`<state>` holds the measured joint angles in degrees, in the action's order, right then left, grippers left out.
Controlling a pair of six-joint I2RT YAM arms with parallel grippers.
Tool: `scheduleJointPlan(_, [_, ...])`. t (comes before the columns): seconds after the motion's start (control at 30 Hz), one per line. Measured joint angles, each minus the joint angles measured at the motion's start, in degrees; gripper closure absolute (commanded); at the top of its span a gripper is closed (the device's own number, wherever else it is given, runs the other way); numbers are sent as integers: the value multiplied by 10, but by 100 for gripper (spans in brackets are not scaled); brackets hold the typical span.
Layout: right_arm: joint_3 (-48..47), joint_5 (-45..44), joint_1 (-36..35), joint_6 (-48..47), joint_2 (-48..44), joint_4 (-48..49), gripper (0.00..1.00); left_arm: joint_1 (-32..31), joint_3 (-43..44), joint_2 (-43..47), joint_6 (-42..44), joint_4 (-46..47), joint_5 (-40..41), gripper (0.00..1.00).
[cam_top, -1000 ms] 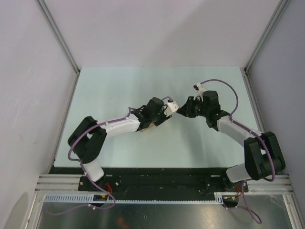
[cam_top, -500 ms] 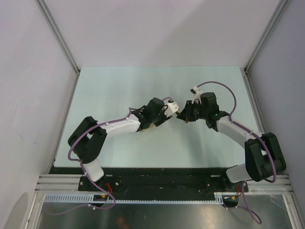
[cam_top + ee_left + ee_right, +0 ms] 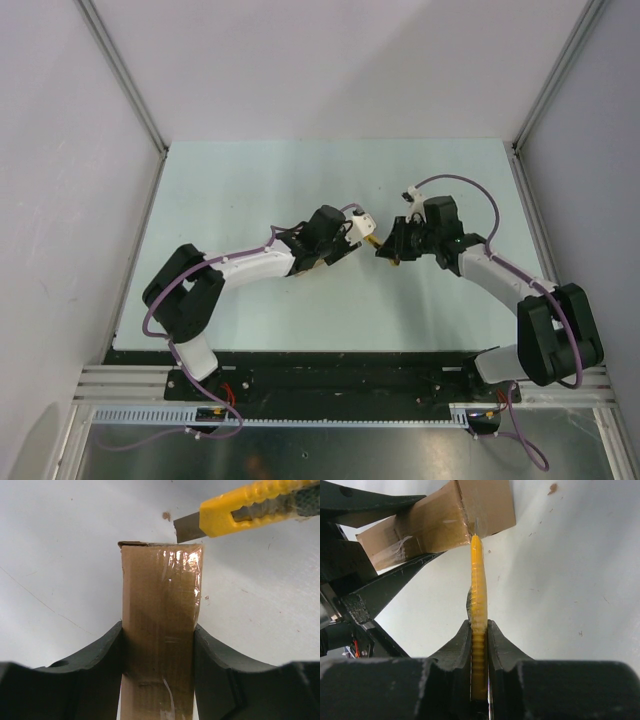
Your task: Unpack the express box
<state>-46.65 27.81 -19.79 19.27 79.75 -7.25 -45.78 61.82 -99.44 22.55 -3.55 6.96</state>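
Observation:
The express box (image 3: 159, 605), plain brown cardboard with shiny clear tape over its far end, is clamped by its two sides in my left gripper (image 3: 158, 630) and held a little above the table. My right gripper (image 3: 479, 627) is shut on the yellow utility knife (image 3: 478, 595), holding it edge-up. The knife's steel blade (image 3: 189, 527) touches the taped far corner of the box. From the right wrist, the knife's tip meets the box (image 3: 440, 522) at a seam. From above, the two grippers meet at mid-table, left gripper (image 3: 352, 232) facing right gripper (image 3: 392, 248).
The pale green table (image 3: 250, 190) is closed in by white walls at the left, back and right, with aluminium posts at the back corners. Both arm bases stand on the black rail at the near edge.
My right arm has swung a little nearer, bringing the knife's tip up to the end of the box. The left arm and the box have stayed still.

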Motion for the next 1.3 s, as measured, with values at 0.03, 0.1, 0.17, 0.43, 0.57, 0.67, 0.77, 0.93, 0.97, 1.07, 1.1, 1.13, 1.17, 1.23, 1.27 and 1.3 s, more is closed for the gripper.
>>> scheduleJointPlan(0.03, [0,0,2,2,-2,-2,100,0,0,0,0,0,0,86])
scheduleJointPlan(0.1, [0,-1,5,5,-10,-1,100,0,0,0,0,0,0,85])
scheduleJointPlan(0.17, [0,-1,12,11,-18,6,100,0,0,0,0,0,0,85])
scheduleJointPlan(0.43, [0,13,21,32,-33,42,100,0,-2,0,0,2,1,85])
scheduleJointPlan(0.57, [0,24,20,33,-26,56,100,-1,-3,1,0,4,2,85])
scheduleJointPlan(0.67, [0,28,17,34,-17,59,100,-1,-4,1,0,5,2,85])
scheduleJointPlan(0.77, [0,29,14,34,-5,59,100,-1,-4,1,0,5,3,85])
scheduleJointPlan(0.93, [0,28,10,34,9,58,100,-1,-5,2,0,7,3,85])
scheduleJointPlan(0.97, [0,28,8,34,10,58,100,-1,-6,2,0,7,3,85])
scheduleJointPlan(1.07, [0,29,4,34,13,58,100,-1,-6,2,0,7,3,85])
scheduleJointPlan(1.1, [0,28,3,34,13,58,100,-1,-6,2,0,7,4,85])
scheduleJointPlan(1.13, [0,28,1,34,13,58,100,-1,-6,2,0,7,4,85])
scheduleJointPlan(1.17, [0,26,0,34,13,58,100,-1,-6,2,0,7,4,85])
scheduleJointPlan(1.23, [0,26,0,34,13,58,100,-1,-6,2,0,8,4,85])
scheduleJointPlan(1.27, [0,26,0,34,13,58,100,-1,-6,2,0,8,4,85])
scheduleJointPlan(1.3, [0,26,0,34,13,59,100,-1,-6,2,0,8,4,85])
